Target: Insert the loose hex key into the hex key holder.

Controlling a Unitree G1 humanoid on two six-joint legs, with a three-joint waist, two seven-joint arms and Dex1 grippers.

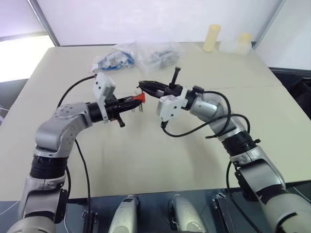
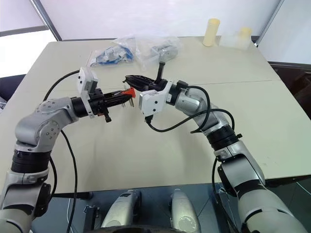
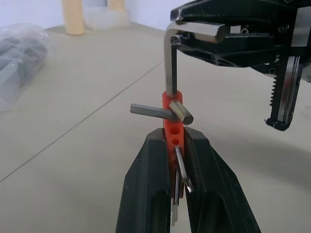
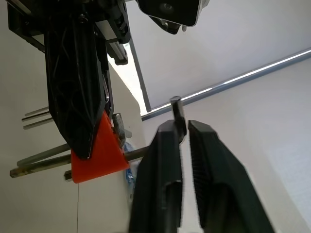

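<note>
The near and middle table (image 1: pixel 146 160) lies bare under the two raised arms, so a hand could pass freely there, and the right side is open too. At the far edge, clear plastic bags (image 1: pixel 141 56) crowd the left-centre and two pale cylinders (image 1: pixel 212 38) stand far right. Above the middle, the left gripper (image 3: pixel 177 145) holding the red holder (image 3: pixel 172 121) and the right gripper (image 1: pixel 146 87) on the long key (image 3: pixel 170 63) meet closely, seemingly leaving no gap between them.

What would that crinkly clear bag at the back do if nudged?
The clear bag looks floppy and wrinkled, so it would probably crumple and slide rather than roll. The dark parts inside probably weigh it down somewhat.
</note>
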